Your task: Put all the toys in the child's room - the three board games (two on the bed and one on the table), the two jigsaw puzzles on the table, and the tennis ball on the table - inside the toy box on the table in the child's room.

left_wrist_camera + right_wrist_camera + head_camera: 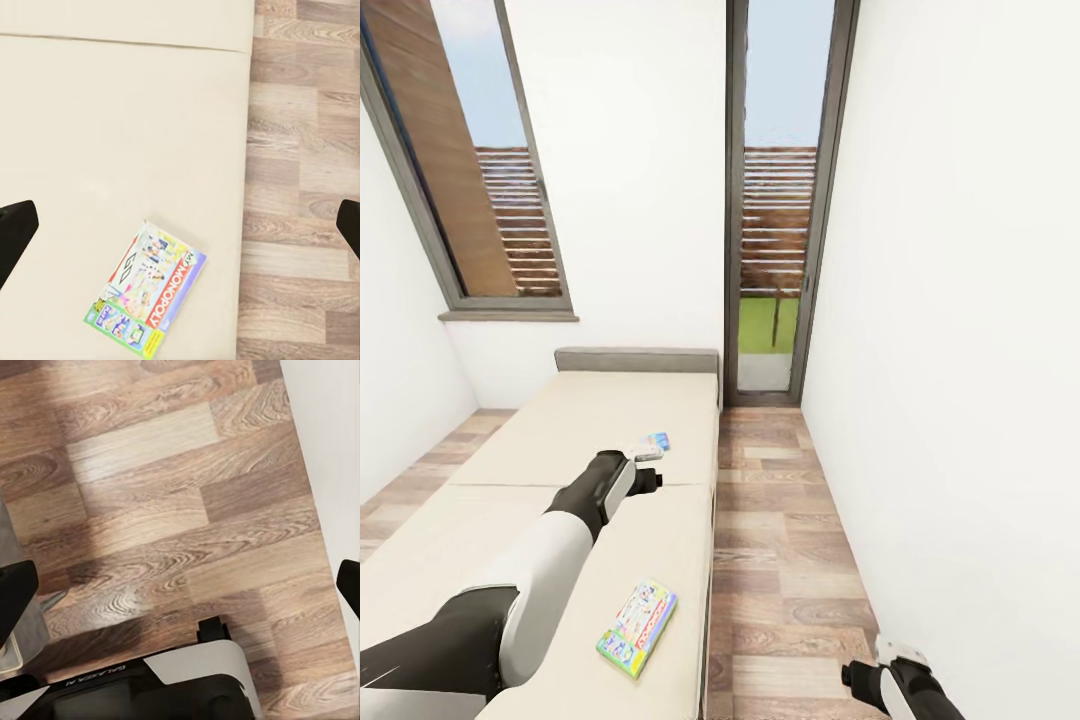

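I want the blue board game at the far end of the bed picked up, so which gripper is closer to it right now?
Left. The left gripper hovers over the bed, well short of the blue board game. The right gripper is high over the wood floor, off the bed's side.

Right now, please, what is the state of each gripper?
Left gripper: open, holding nothing, above the bed.
Right gripper: open, empty, over the floor.
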